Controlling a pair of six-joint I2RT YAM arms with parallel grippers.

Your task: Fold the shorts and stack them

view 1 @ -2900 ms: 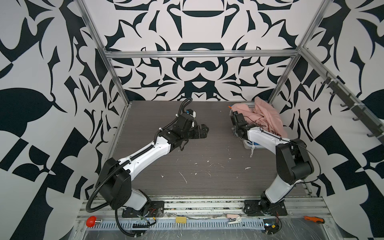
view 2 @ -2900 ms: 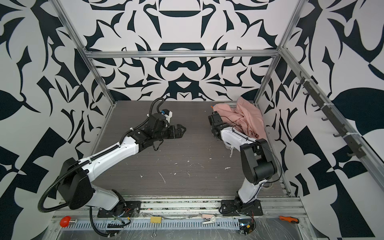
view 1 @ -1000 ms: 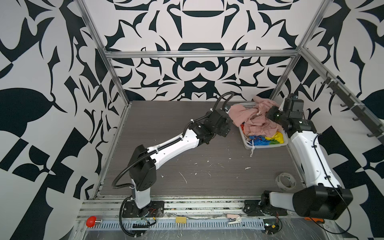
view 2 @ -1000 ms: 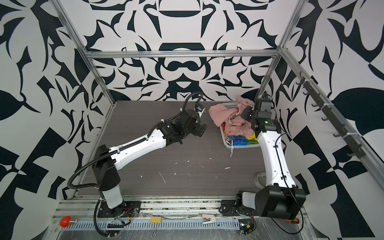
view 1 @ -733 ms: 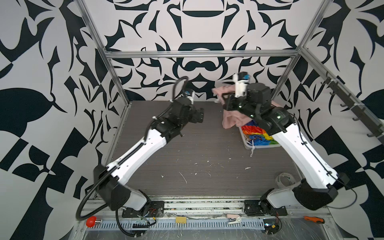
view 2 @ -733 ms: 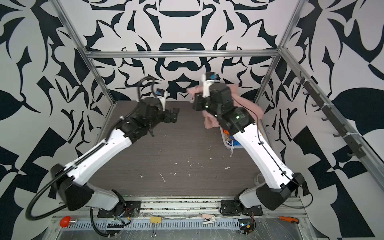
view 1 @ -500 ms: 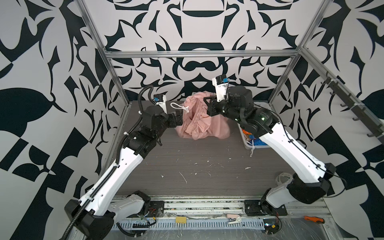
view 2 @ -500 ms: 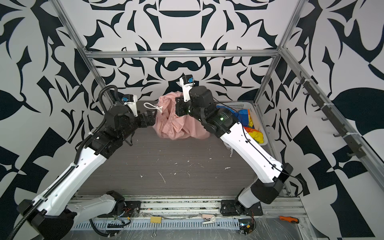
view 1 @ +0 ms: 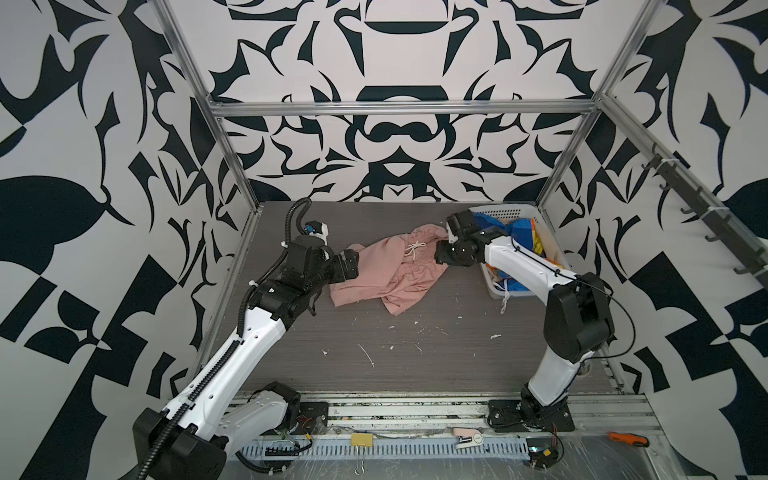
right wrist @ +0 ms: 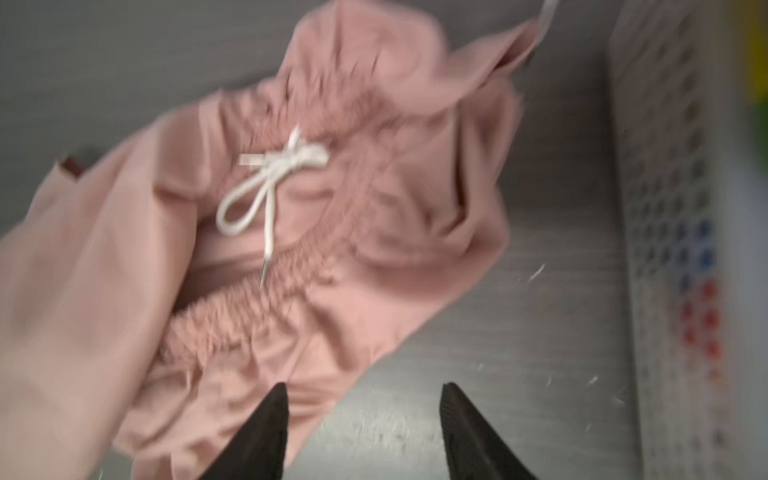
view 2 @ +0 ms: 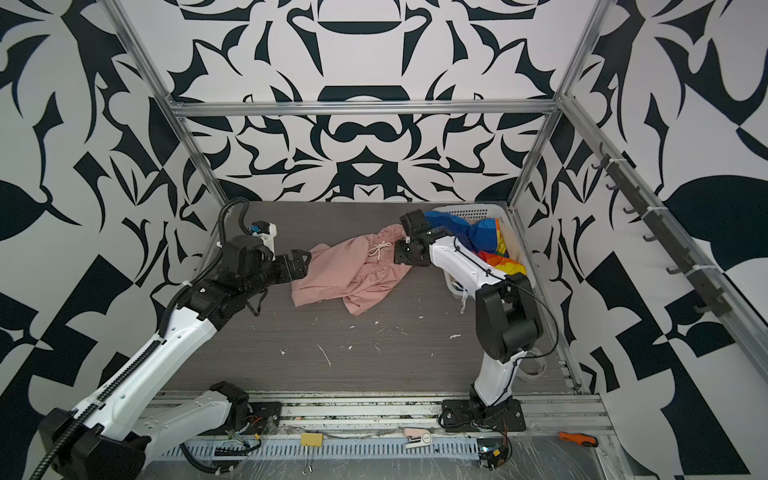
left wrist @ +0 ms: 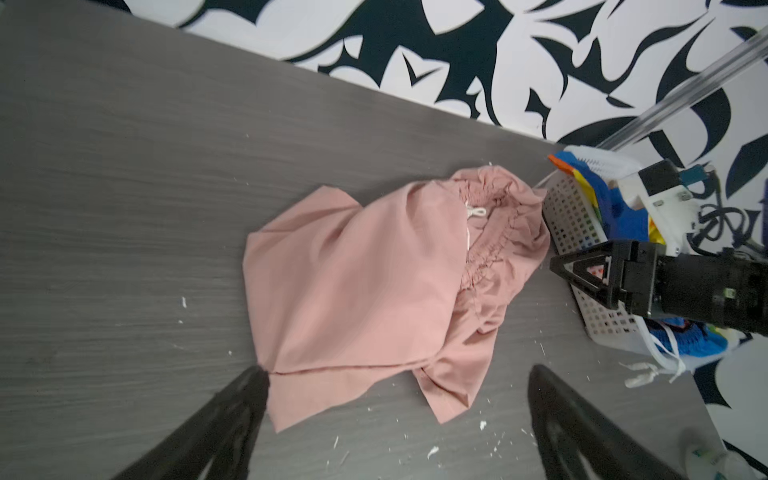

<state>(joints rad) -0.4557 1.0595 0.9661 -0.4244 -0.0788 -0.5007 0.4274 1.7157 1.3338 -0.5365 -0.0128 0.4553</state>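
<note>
**A:** Shorts (view 1: 386, 274), pink pair: where?

**B:** Lying crumpled on table (view 1: 374, 374), toward 12 o'clock from its middle, seen in both top views (view 2: 353, 270). Not folded. Gathered waist bunched at 2 o'clock end, legs spilling toward 7 o'clock. White drawstring (view 1: 413, 250) tied in a bow on top, plain in right wrist view (right wrist: 270, 183) despite blur.

**A:** Any other pair?

**B:** Yes: rainbow shorts (view 1: 519, 228), heaped in basket (view 1: 492, 286) at 2 o'clock on table, with a white cord dangling over near wall. Well clear of pink pair (left wrist: 353, 291), though basket (left wrist: 573, 224) close beside bunched waist.

**A:** And left gripper (view 1: 347, 266)?

**B:** At 9 o'clock of pink pair, raised well above cloth edge. Jaws spread wide, clamped on nothing. In left wrist view (left wrist: 397, 370), one fingertip (left wrist: 249, 386) overlapping a hem corner; well above, not touching.

**A:** And right gripper (view 1: 441, 255)?

**B:** At 3 o'clock of pink pair, between waist and basket. Jaws apart in right wrist view (right wrist: 363, 388), gripping nothing: one finger (right wrist: 274, 415) overlapping cloth edge (right wrist: 332, 270), bare table between tips, basket wall (right wrist: 665, 208) off to one side.

**A:** Anything else on table?

**B:** Small white scraps (view 1: 365, 355) scattered toward 6 o'clock.
</note>
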